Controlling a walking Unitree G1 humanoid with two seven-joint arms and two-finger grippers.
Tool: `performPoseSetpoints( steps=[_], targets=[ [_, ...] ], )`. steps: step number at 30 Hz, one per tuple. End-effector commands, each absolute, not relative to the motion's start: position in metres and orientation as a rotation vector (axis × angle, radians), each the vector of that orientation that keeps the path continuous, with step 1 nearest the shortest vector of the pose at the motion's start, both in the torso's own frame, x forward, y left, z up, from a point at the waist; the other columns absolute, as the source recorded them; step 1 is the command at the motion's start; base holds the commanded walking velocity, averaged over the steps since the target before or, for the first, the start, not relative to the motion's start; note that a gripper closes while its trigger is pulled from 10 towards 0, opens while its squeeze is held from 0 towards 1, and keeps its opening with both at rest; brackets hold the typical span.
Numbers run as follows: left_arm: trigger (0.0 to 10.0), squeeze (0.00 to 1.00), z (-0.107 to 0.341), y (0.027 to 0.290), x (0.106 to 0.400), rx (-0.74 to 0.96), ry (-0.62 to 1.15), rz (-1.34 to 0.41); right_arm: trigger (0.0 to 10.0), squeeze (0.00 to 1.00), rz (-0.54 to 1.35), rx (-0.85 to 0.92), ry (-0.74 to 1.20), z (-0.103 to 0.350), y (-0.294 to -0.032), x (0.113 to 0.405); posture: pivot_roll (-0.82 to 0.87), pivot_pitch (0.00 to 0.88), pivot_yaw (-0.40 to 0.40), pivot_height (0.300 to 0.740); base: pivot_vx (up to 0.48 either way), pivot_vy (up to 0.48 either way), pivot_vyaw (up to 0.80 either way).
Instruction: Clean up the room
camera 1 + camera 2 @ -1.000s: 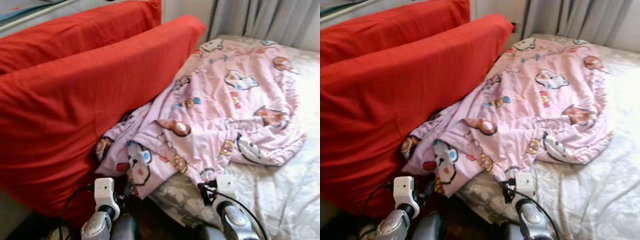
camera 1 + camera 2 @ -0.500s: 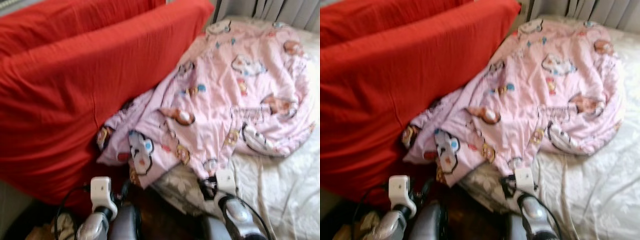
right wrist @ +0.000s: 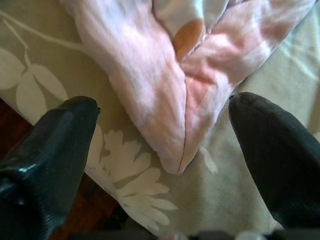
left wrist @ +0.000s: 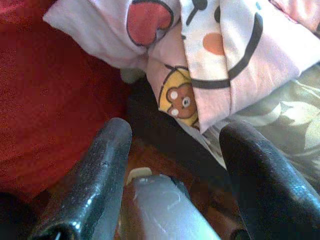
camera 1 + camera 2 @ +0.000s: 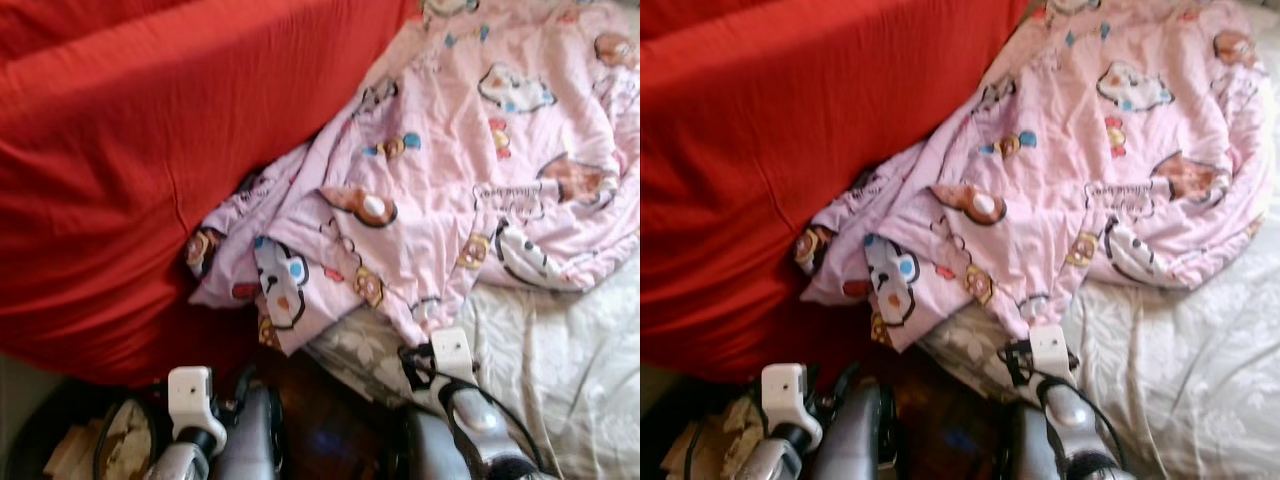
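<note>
Crumpled pink cartoon-print quilt hangs off bed edge (unfolded); right gripper and left gripper spread wide, empty; tidying barely begun

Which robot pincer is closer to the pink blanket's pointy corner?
Right. The right pincer is open just short of the blanket corner; the left pincer is open farther off, below a folded edge by the red cushion.

Pale pink blanket printed with cartoon bears and animals; plain red cushion; grey-white bedsheet with a leaf-and-flower pattern.
</note>
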State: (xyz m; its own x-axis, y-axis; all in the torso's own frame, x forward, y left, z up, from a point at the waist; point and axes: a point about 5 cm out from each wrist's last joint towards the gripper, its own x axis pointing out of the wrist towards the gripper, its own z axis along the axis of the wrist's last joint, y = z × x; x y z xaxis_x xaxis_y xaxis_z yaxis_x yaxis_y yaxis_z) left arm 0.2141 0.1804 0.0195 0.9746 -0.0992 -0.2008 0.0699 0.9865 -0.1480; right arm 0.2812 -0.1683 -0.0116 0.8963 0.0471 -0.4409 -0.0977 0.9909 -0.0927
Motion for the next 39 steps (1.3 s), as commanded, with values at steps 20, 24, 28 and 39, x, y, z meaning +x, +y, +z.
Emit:
performPoseSetpoints(
  steps=[20, 24, 28, 39],
  targets=[
    [10.0, 0.0, 0.018, 0.182, 0.188, -0.145, 0.298, -0.071, 0.0, 0.0, 0.001, -0.054, 0.482, -0.014, -0.174, 0.281, 0.21, 0.399, 0.027, 0.63, 0.0, 0.0, 0.0],
    [10.0, 0.0, 0.019, 0.181, 0.186, -0.146, 0.309, -0.069, 0.0, 0.0, 0.004, -0.044, 0.489, -0.016, -0.174, 0.278, 0.22, 0.401, 0.028, 0.63, 0.0, 0.0, 0.0],
    [10.0, 0.0, 0.019, 0.182, 0.185, -0.145, 0.311, -0.067, 0.0, 0.0, 0.005, -0.044, 0.491, -0.017, -0.173, 0.277, 0.21, 0.4, 0.028, 0.63, 0.0, 0.0, 0.0],
    [10.0, 0.0, 0.019, 0.181, 0.184, -0.147, 0.317, -0.056, 0.0, 0.0, 0.015, -0.035, 0.498, -0.019, -0.172, 0.275, 0.21, 0.395, 0.024, 0.63, 0.0, 0.0, 0.0]
  ],
)
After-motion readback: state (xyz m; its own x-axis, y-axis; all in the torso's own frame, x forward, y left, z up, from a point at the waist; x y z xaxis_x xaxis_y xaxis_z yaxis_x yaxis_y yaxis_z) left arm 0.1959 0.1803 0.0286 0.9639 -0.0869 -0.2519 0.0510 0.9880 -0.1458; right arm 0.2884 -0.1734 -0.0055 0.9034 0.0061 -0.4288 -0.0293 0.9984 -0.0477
